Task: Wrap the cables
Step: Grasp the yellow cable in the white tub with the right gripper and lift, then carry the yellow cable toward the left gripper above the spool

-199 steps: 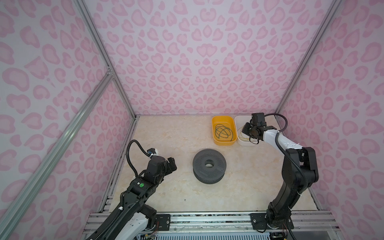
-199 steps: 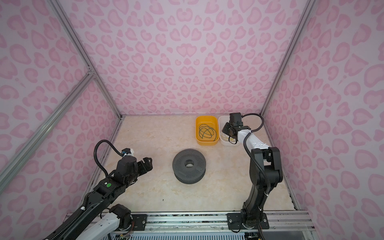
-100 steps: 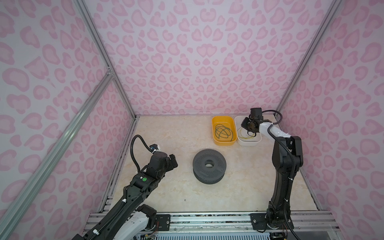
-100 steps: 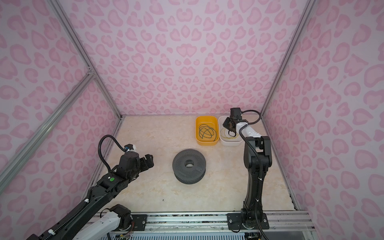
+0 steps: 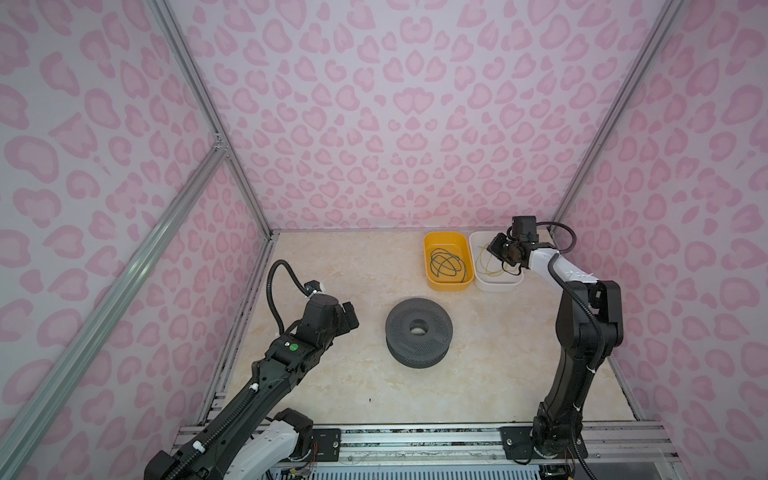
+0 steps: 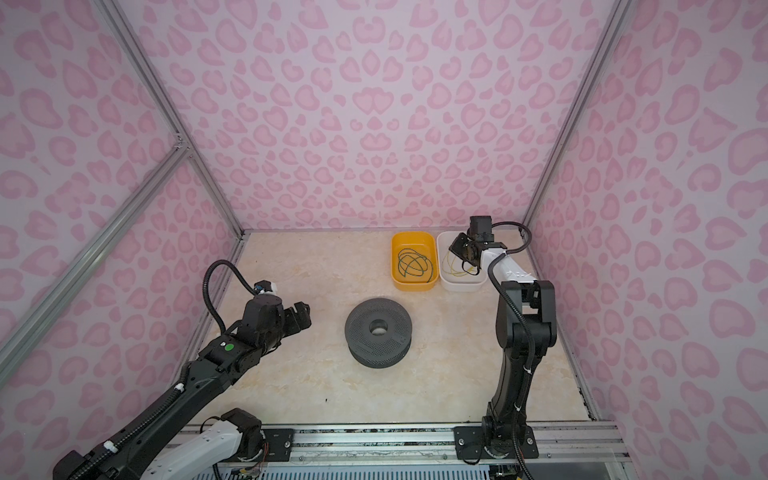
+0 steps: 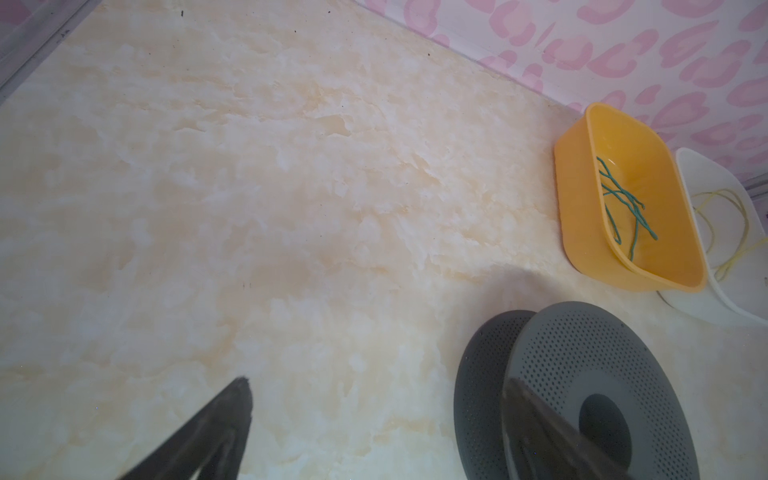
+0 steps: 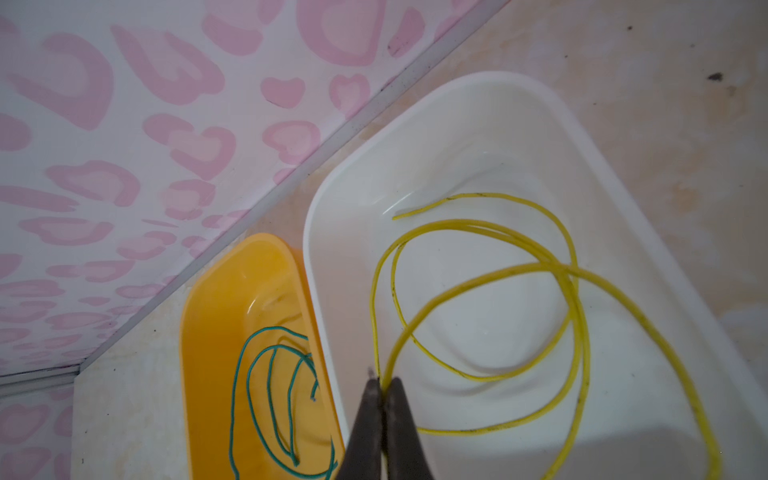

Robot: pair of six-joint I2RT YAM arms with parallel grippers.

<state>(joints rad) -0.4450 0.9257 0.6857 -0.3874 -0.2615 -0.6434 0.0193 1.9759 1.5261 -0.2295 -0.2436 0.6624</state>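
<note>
A thin yellow cable [image 8: 490, 266] lies in loose loops in the white tub [image 8: 623, 232], seen also in both top views as the yellow cable [image 5: 487, 266] [image 6: 453, 266]. My right gripper [image 8: 384, 380] is shut on strands of it near the tub's wall, and shows in both top views as the right gripper [image 5: 498, 245] [image 6: 459, 248]. A dark green cable [image 5: 445, 262] [image 8: 274, 395] is coiled in the orange tub [image 5: 446, 284]. My left gripper [image 5: 351, 318] [image 7: 374, 384] hangs open over bare table, left of the grey spool [image 5: 417, 332] [image 7: 582, 395].
Orange tub [image 6: 415, 284] and white tub [image 6: 463, 284] stand side by side at the back right, close to the pink back wall. The perforated grey spool [image 6: 378, 330] lies flat mid-table. Pink side walls and an aluminium rail at the front bound the table.
My right gripper has closed on the yellow cable in the white tub, and the right arm has shifted. The left arm has stretched slightly forward toward the spool, still open.
</note>
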